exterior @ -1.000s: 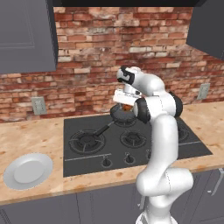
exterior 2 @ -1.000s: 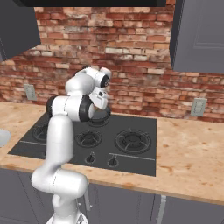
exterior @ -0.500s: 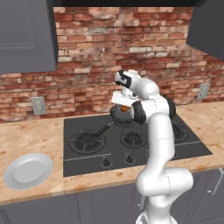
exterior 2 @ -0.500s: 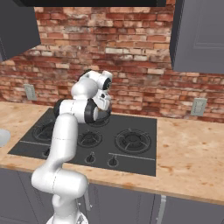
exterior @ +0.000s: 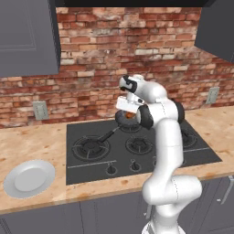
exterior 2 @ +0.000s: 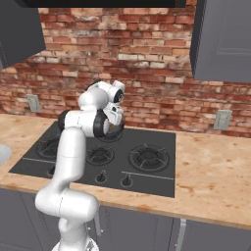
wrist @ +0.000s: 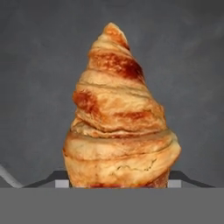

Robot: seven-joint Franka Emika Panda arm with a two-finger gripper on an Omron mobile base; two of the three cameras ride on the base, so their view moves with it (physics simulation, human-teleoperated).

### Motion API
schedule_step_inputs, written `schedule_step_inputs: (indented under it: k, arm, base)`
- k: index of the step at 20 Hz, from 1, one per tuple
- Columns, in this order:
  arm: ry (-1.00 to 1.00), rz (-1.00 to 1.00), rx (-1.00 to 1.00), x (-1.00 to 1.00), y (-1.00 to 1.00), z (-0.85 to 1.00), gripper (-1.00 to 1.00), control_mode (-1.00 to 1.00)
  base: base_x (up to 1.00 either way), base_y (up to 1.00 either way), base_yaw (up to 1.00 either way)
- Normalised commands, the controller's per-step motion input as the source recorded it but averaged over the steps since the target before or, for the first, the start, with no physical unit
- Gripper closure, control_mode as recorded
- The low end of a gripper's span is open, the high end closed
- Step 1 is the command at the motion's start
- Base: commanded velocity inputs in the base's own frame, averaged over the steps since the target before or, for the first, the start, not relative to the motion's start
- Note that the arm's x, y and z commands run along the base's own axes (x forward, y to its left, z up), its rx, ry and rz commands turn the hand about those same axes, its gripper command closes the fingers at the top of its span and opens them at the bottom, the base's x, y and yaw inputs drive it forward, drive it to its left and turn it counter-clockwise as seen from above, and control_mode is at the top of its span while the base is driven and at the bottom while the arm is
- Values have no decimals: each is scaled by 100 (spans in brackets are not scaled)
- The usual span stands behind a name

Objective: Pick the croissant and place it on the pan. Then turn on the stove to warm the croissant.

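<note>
The golden-brown croissant (wrist: 118, 127) stands between my gripper's (wrist: 118, 180) two dark fingertips, which touch its sides, with the pan's dark grey floor (wrist: 35, 87) right behind it. In the left base view my gripper (exterior: 130, 113) points down into the small black pan (exterior: 122, 120), and an orange bit of croissant (exterior: 131, 115) shows at the fingers. The pan's long handle (exterior: 109, 134) runs forward-left. It sits on a rear burner of the black stove (exterior: 196, 153). From the right base view the hand (exterior 2: 116, 112) hangs over the pan (exterior 2: 113, 133) on the stove (exterior 2: 152, 179).
Small dark knobs (exterior: 110, 170) line the cooktop's front edge, also seen from the right (exterior 2: 126, 182). A round pale grey plate (exterior: 28, 178) lies on the wooden counter to the left. A brick wall backs the stove, with dark cabinets above.
The hand has moved a little left and down, settling lower over the pan with the croissant still between its fingers.
</note>
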Motion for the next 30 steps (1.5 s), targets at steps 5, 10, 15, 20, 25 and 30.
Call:
schedule_step_inputs:
  k: [5, 10, 15, 20, 25, 30]
  arm:
    - [-8, 0, 0, -42, 0, 18, -100, -100]
    - [-13, 0, 0, -42, -6, 63, -100, -100]
    - [-18, 0, 0, -66, -16, 59, -100, -100]
    - [-5, 7, 0, -88, -12, 4, -100, -100]
    - [0, 12, -3, -70, -1, 0, -100, -100]
    - [0, 15, -1, -58, -12, 0, -100, -100]
  base:
    - [0, 0, 0]
    - [0, 0, 0]
    - [0, 0, 0]
    - [0, 0, 0]
    - [0, 0, 0]
    - [0, 0, 0]
